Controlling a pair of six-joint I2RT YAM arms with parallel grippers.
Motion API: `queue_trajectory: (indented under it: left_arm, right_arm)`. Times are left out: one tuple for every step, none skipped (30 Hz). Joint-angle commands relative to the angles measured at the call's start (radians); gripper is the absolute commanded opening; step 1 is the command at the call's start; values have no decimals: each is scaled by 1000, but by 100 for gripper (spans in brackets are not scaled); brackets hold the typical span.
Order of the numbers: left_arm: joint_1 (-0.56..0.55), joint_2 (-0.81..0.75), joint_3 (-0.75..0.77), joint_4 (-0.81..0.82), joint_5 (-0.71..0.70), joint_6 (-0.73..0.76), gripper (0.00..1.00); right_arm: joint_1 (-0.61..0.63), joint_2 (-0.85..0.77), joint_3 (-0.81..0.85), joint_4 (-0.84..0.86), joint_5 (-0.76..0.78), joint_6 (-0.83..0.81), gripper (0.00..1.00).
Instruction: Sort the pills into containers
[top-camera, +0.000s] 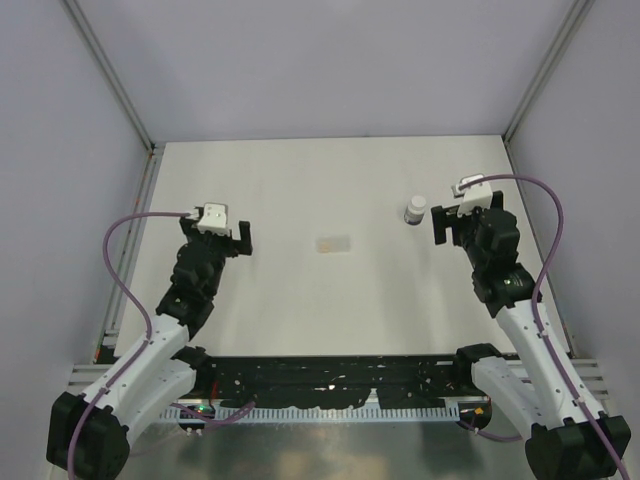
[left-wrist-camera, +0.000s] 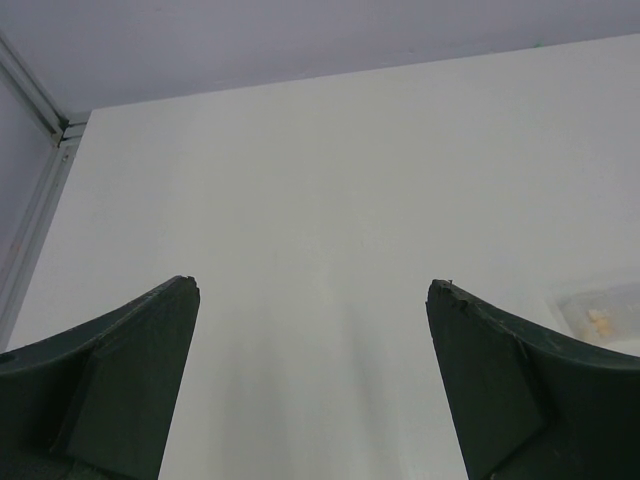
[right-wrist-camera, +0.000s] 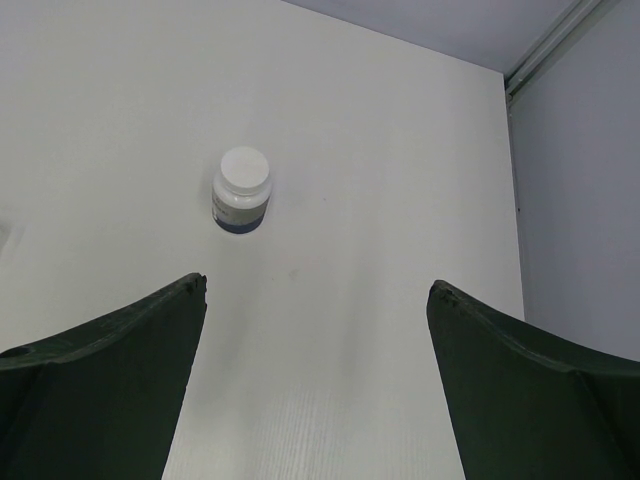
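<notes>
**Both grippers open and empty; each container lies nearer to one arm**

The fingers of the left gripper (top-camera: 239, 239) are spread wide and nothing is held between them. The same is seen for the right gripper (top-camera: 440, 226). The small cylindrical bottle with white cap and greyish translucent body (top-camera: 415, 209) stands upright on the white table (top-camera: 300, 180), toward the right edge and in the far half. It is found just beside the right fingers, ahead of them and a little to their left.

The flat clear rectangular plastic packet (top-camera: 333, 244) lies near the middle of the table, with its long axis along the near edge. In the left wrist view it is seen to the right of the fingers, with tiny orange pills (left-wrist-camera: 598, 316) on it. It is judged slightly nearer to the left arm.
</notes>
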Motion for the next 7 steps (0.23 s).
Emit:
queue_trajectory:
  left_arm:
    - [7, -14, 0, 61, 14, 6, 100]
    - [7, -16, 0, 61, 16, 6, 100]
    - [7, -17, 1, 61, 19, 6, 100]
    - [7, -19, 1, 60, 20, 6, 100]
    - [7, -22, 3, 55, 19, 6, 100]
    - [7, -23, 6, 49, 19, 6, 100]
    - [7, -23, 4, 49, 19, 6, 100]
  right_arm:
    - [-6, -18, -2, 61, 2, -12, 95]
    - [-6, -17, -3, 62, -3, -15, 95]
    - [-6, -17, -6, 63, -4, -13, 95]
    - [-6, -20, -6, 63, -6, -15, 95]
    - [-6, -21, -5, 63, -7, -15, 95]
    - [-6, -21, -5, 63, -9, -15, 95]
    - [-8, -23, -6, 61, -15, -15, 95]
